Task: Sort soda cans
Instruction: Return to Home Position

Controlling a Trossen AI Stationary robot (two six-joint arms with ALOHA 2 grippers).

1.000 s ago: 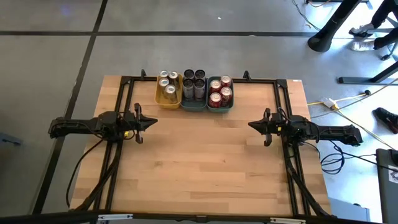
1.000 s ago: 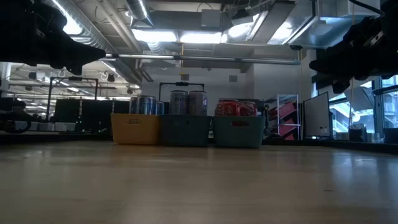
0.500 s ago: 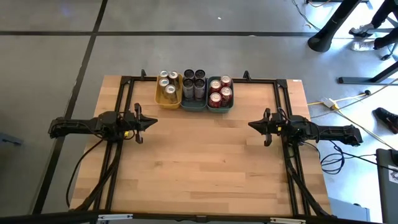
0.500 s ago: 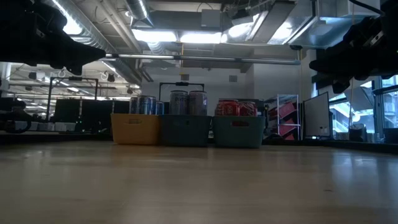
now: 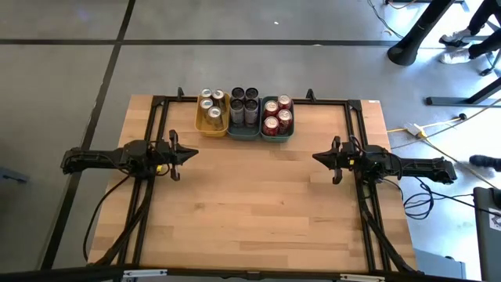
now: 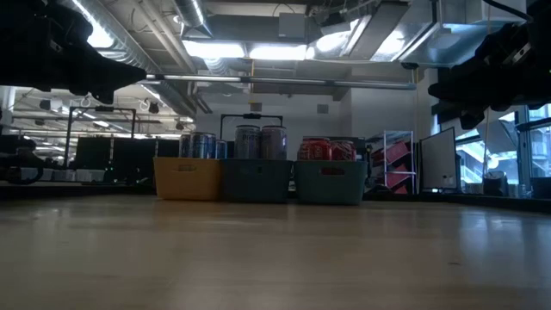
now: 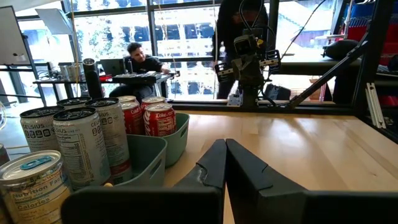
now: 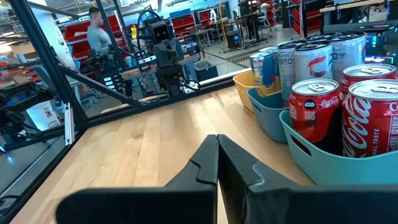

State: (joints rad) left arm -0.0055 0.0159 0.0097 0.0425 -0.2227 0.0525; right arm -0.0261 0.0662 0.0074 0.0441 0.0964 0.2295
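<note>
Three trays stand side by side at the table's far edge. The yellow tray [image 5: 212, 119] holds silver cans [image 5: 209, 104], the middle teal tray [image 5: 243, 129] holds dark grey cans [image 5: 244, 103], and the right teal tray [image 5: 277, 131] holds red cans [image 5: 275, 114]. All cans stand upright on their bases. My left gripper [image 5: 193, 153] hangs shut over the table's left side, empty. My right gripper [image 5: 315, 157] hangs shut over the right side, empty. The two grippers face each other.
A black frame [image 5: 250, 100] runs along the table's far and side edges. The bare wooden tabletop [image 5: 250, 204] lies between the two grippers and toward the near edge. Cables [image 5: 438, 129] lie on the floor to the right. A person sits in the room beyond the table [image 7: 140, 57].
</note>
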